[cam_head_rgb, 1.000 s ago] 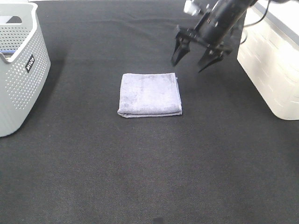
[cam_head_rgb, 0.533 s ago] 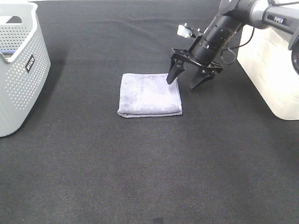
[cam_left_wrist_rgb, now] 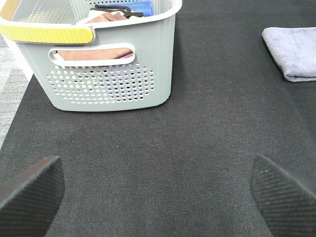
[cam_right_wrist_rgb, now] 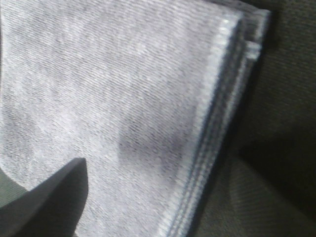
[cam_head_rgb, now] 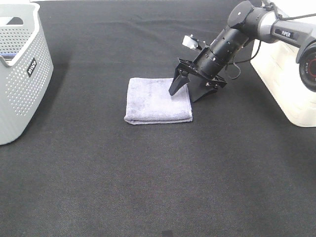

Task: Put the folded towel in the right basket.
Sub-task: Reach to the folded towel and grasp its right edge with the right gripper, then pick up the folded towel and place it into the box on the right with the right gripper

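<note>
Two baskets are set at opposite edges of the high view; at the upper left, the left basket (cam_head_rgb: 19,74) is seen as a grey plastic tub with perforated walls and a cut-out handle, and folded cloths (cam_left_wrist_rgb: 106,17) of brown and blue are already held in it. The left gripper (cam_left_wrist_rgb: 158,190) is shown only in its own wrist view, parked near that basket with its jaws spread wide and nothing between them; it is judged to be kept clear because the work lies on the other side. A black mat (cam_head_rgb: 148,187) of fine, matte weave is laid across the whole surface. At the centre, slightly above the middle, the folded towel (cam_head_rgb: 158,100) is laid flat; it is a pale lavender square of soft terry, its stacked hems visible along the right edge. Just right of centre, the right gripper (cam_head_rgb: 182,96) is lowered at a slant with its jaws spread; one finger (cam_right_wrist_rgb: 44,202) is placed over the cloth and the other beyond the hem, above the mat, so that the layered edge can, by judgement, be pinched as one. At the upper right, the right basket (cam_head_rgb: 289,74), white and brick-patterned, is well apart from the towel; nothing is yet carried.
</note>
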Controlling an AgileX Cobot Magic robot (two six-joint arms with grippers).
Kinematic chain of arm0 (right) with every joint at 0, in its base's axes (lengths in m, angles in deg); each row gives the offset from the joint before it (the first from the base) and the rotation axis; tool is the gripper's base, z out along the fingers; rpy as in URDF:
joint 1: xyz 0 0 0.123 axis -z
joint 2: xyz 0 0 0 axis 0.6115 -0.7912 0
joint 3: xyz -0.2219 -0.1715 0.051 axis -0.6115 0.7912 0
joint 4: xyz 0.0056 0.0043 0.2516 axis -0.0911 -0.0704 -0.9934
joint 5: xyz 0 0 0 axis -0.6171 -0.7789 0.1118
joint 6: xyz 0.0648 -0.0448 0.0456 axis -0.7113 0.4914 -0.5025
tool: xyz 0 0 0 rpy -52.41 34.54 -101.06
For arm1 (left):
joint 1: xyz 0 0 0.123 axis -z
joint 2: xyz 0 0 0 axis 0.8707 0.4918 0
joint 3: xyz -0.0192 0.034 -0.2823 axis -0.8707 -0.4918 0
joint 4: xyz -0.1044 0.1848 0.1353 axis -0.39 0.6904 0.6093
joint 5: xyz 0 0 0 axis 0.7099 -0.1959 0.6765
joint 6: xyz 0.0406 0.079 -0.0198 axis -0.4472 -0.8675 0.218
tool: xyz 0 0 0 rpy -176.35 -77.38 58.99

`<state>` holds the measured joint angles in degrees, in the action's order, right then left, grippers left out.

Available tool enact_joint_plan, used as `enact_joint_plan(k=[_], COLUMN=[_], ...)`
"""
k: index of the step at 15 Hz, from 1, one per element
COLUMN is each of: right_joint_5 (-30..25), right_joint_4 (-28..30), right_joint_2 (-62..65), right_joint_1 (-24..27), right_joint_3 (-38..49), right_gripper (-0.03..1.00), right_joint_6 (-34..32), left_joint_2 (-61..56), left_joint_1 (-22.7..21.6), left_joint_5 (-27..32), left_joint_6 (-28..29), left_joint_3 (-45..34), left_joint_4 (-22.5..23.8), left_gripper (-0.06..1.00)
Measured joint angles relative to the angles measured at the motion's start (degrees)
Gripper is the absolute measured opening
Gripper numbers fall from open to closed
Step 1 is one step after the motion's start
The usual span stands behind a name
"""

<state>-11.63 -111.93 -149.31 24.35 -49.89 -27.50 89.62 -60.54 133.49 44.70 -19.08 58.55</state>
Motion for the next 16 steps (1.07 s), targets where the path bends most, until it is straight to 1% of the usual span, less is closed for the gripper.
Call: enact_joint_plan(k=[1,2,3,5,7,8,13,16], right_joint_5=[0.0,0.0,0.0,0.0,0.0,0.0,0.0,0.0], right_joint_4=[-1.9,-1.9,-3.2,-3.7,-3.7,-3.7,-4.6,-4.5], right_joint_2=[-0.4,-0.4,-0.7,-0.9,-0.9,-0.9,0.0,5.1], right_joint_1=[0.0,0.0,0.0,0.0,0.0,0.0,0.0,0.0], right_joint_3=[0.0,0.0,0.0,0.0,0.0,0.0,0.0,0.0], right_gripper=[0.68,0.68,0.61,0.40,0.16,0.06,0.05,0.05], right_joint_6=[1.4,1.4,1.8,2.4,2.4,2.6,4.9,6.4], left_joint_2=[0.0,0.0,0.0,0.0,0.0,0.0,0.0,0.0], left_joint_1=[0.0,0.0,0.0,0.0,0.0,0.0,0.0,0.0], left_joint_5=[0.0,0.0,0.0,0.0,0.0,0.0,0.0,0.0], left_joint_6=[0.0,0.0,0.0,0.0,0.0,0.0,0.0,0.0], left_joint_3=[0.0,0.0,0.0,0.0,0.0,0.0,0.0,0.0], left_joint_4=[0.0,0.0,0.0,0.0,0.0,0.0,0.0,0.0], left_gripper=[0.97,0.97,0.97,0.97,0.97,0.97,0.97,0.97])
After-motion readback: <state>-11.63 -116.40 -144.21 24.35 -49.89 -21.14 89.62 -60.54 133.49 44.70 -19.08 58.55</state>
